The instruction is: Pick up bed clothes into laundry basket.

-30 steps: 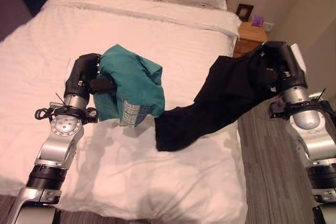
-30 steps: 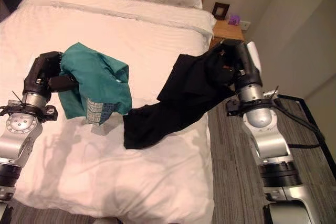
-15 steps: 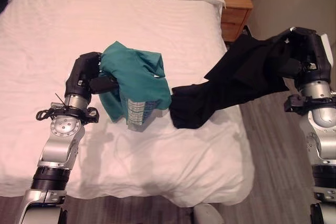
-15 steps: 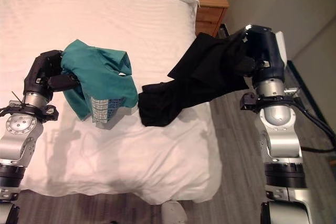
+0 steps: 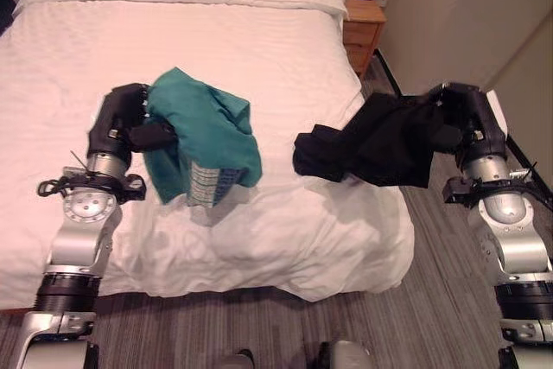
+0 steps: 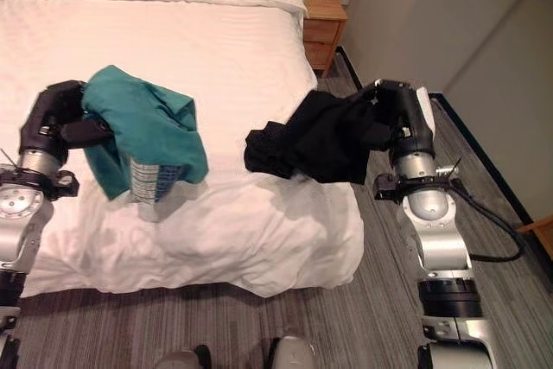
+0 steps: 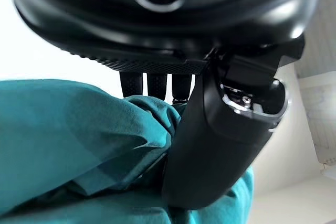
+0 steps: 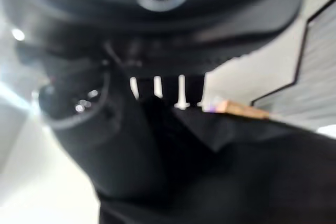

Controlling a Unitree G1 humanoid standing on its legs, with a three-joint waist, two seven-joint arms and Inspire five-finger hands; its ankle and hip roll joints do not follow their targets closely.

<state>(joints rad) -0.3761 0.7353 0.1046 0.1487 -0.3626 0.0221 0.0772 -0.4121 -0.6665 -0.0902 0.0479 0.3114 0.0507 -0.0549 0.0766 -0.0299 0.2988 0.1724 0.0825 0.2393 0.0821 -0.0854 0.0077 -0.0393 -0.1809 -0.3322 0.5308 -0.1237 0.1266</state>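
Left hand [image 5: 121,123] curled around teal garment [image 5: 203,136], thumb pinching a fold per wrist view; cloth held raised over white bed [image 5: 259,41], checked inner panel hanging free, presumably lifted clear for carrying. Right hand [image 5: 462,118] clenched on black garment [image 5: 371,140] at the bed's right edge, bulk bunched at the hand, loose end draped toward the mattress corner. Nightstand [image 5: 361,23] against far wall. Laundry basket not located; teal cloth off the bed, black one's loose end still on it, neither deposited yet
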